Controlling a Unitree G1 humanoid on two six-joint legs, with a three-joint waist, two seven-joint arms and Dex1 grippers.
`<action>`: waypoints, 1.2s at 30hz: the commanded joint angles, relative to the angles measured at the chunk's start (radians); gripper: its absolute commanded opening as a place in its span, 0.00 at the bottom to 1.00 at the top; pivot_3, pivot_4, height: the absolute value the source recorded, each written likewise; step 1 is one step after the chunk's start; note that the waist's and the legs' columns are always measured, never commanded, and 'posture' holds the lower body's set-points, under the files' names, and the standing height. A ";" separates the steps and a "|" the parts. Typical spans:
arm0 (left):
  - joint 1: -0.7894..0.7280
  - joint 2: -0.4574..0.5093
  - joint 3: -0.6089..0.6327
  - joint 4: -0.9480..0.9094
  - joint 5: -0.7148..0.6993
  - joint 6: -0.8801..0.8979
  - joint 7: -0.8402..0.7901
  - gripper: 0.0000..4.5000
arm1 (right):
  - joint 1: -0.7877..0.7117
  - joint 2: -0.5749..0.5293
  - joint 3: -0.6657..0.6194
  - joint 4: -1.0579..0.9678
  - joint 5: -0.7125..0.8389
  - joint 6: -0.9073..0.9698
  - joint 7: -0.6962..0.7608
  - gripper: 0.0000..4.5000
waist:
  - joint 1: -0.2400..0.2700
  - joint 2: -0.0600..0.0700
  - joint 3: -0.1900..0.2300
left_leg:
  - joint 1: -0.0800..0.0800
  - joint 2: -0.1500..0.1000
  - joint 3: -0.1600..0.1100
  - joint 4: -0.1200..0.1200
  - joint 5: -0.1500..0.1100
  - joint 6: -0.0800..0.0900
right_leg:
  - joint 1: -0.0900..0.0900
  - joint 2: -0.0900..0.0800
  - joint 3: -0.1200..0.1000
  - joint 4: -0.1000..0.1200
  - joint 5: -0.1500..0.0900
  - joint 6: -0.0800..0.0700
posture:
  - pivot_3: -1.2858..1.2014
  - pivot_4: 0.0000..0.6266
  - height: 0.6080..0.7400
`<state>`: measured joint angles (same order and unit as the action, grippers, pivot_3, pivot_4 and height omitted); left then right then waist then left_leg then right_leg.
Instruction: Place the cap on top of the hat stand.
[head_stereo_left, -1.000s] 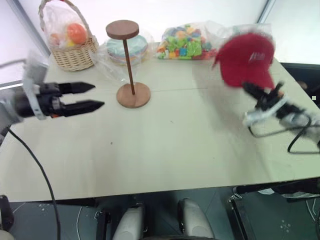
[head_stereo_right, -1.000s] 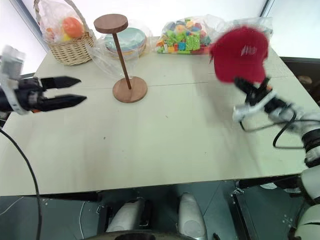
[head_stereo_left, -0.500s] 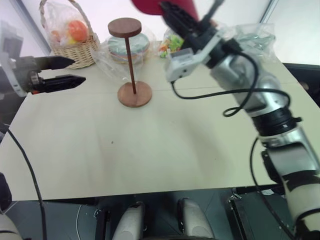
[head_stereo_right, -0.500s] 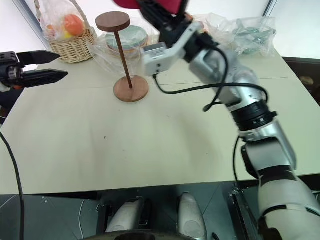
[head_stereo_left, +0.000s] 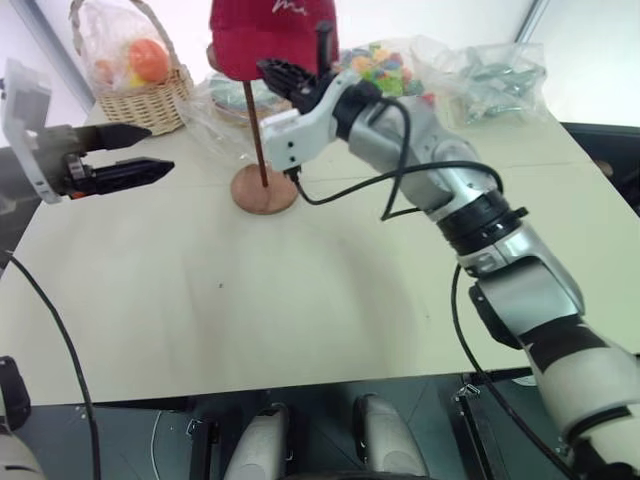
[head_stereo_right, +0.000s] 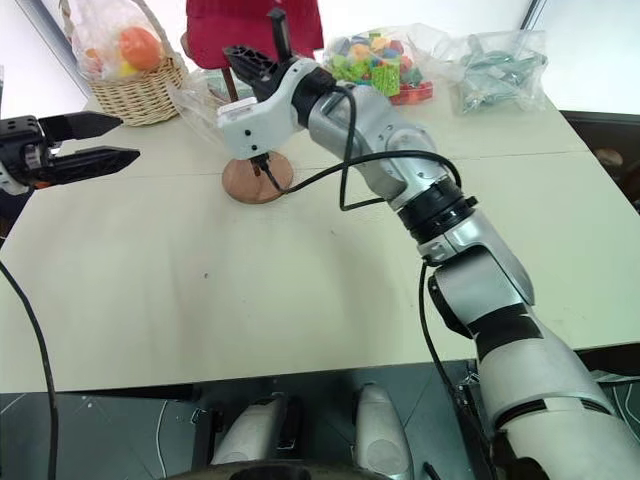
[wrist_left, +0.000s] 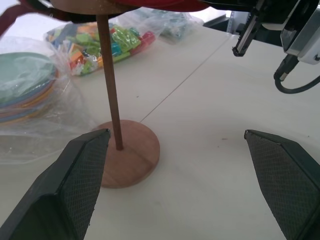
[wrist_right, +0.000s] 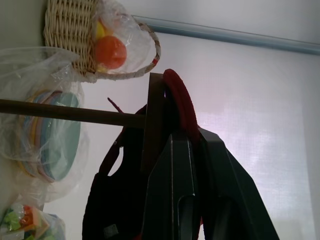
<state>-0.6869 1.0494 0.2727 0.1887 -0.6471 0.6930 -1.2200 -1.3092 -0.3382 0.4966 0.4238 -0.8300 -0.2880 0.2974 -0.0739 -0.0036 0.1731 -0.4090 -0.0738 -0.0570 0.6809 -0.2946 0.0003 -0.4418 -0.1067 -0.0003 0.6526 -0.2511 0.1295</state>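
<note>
I've got the cap (head_stereo_left: 268, 38) sitting over the top of the hat stand (head_stereo_left: 262, 150), covering the disc; the white script faces me. Can't tell from the head views whether it rests fully on the disc or just hangs against it. In the right wrist view the cap's edge (wrist_right: 181, 105) lies right against the disc, with the rod running off sideways from it.

Right gripper (head_stereo_left: 300, 72) is just beside the stand's top, on the side toward the bag of coloured blocks (head_stereo_left: 385, 70). Its fingers are pressed together and pinching the cap's rim, one finger poking up in front of the red fabric.

Left gripper (head_stereo_left: 125, 155) is well off to the stand's other side, over the table (head_stereo_left: 300, 290), below the wicker basket (head_stereo_left: 140, 100). Fingers spread apart, holding nothing. From the left wrist view the two pads (wrist_left: 80, 175) frame the stand's round base (wrist_left: 131, 159), not touching it.

The base stands flat on the table, rod upright. Behind the stand is a bagged stack of plates (wrist_left: 22, 90); beyond the blocks, farther from the stand, is another clear bag (head_stereo_left: 495, 70) whose contents I can't make out.
</note>
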 joint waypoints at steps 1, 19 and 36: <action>0.024 0.007 0.063 -0.047 -0.028 0.009 0.017 1.00 | -0.003 0.024 0.013 -0.050 0.011 0.004 0.054 0.00 | 0.000 0.000 0.000 | 0.000 0.000 -0.001 0.000 0.000 0.000 | 0.000 0.000 0.000 0.000 0.000 0.000 | 0.52 0.24 1.00; 0.080 -0.017 0.092 -0.089 -0.055 0.021 0.061 1.00 | -0.054 -0.076 -0.013 0.024 -0.030 0.007 0.037 0.00 | 0.003 0.000 0.000 | 0.000 -0.001 -0.001 0.000 0.000 0.000 | 0.000 0.000 0.000 0.000 0.000 0.000 | 0.52 0.24 1.00; 0.068 -0.047 0.070 -0.078 -0.047 0.011 0.067 1.00 | -0.150 -0.110 -0.067 -0.061 -0.011 0.042 0.062 0.00 | 0.003 0.000 0.000 | 0.000 -0.001 -0.001 0.000 0.000 -0.001 | 0.000 0.000 0.000 0.000 0.000 0.000 | 0.52 0.24 1.00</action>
<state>-0.6004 0.9974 0.3277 0.1177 -0.6877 0.7165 -1.1537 -1.3947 -0.4427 0.4847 0.4135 -0.8498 -0.2582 0.3806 -0.0706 -0.0038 0.1729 -0.4090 -0.0744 -0.0579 0.6808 -0.2943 -0.0002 -0.4424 -0.1070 -0.0002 0.6521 -0.2509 0.1292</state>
